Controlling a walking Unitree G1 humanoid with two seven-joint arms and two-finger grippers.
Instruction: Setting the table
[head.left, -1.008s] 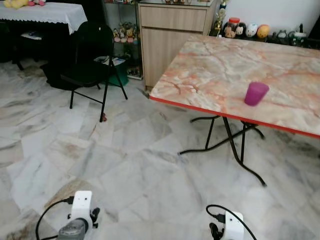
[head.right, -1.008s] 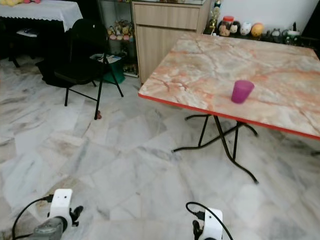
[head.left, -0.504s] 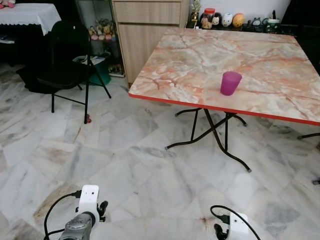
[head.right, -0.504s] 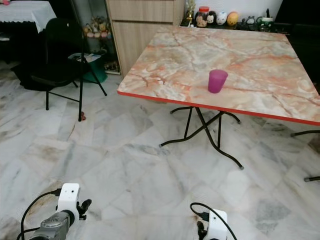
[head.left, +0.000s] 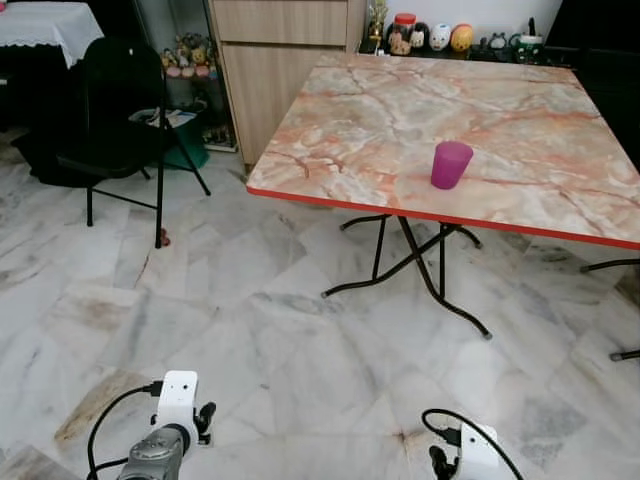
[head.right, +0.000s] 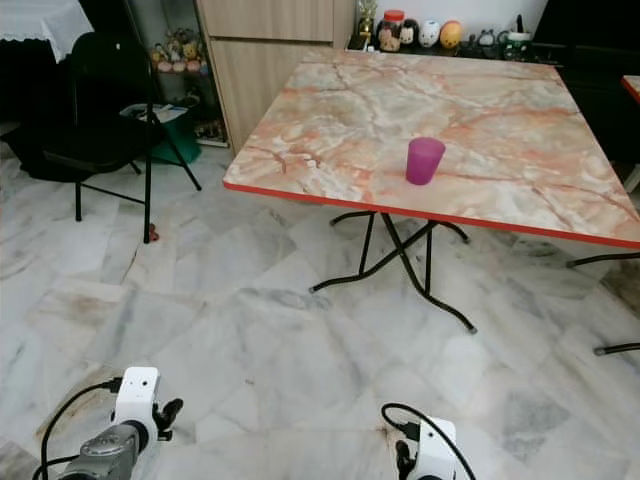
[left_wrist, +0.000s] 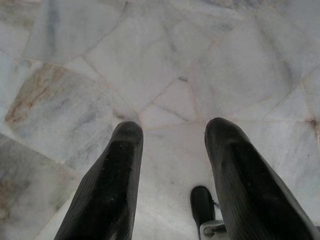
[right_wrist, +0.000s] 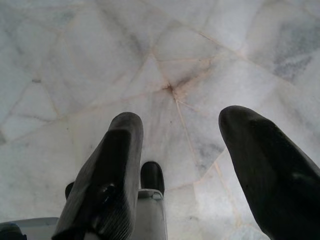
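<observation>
Marble-patterned bench (head.left: 520, 140) with red edge and black folding legs, standing on pale marble-tile floor (head.left: 260, 330). Purple cup (head.left: 450, 164) upright on bench top, near the front edge, roughly midway along it, nothing touching it. Black folding chair (head.left: 118, 110) well apart from bench, off to robot's left. Wooden cabinet (head.left: 280, 60) behind bench's far left corner; glass shelf with small figurines just beside cabinet, to its left. Row of small ornaments and jars (head.left: 430, 36) along the wall behind bench's far edge. Corner of white-clothed table (head.left: 35, 20) at far left.

Left hand (left_wrist: 172, 132) hanging low at robot's side, pointed down at floor, fingers (left_wrist: 112, 185) spread with bare tile visible between them, nothing held. Right hand (right_wrist: 181, 122) likewise low and pointed at floor, fingers (right_wrist: 270, 165) spread wide, nothing held. Both wrists visible at lower edge of head views, white camera housings with black cables, well short of bench and cup. Dark rounded foot part visible under each hand in wrist views. Brownish stains on floor tiles near left wrist.
</observation>
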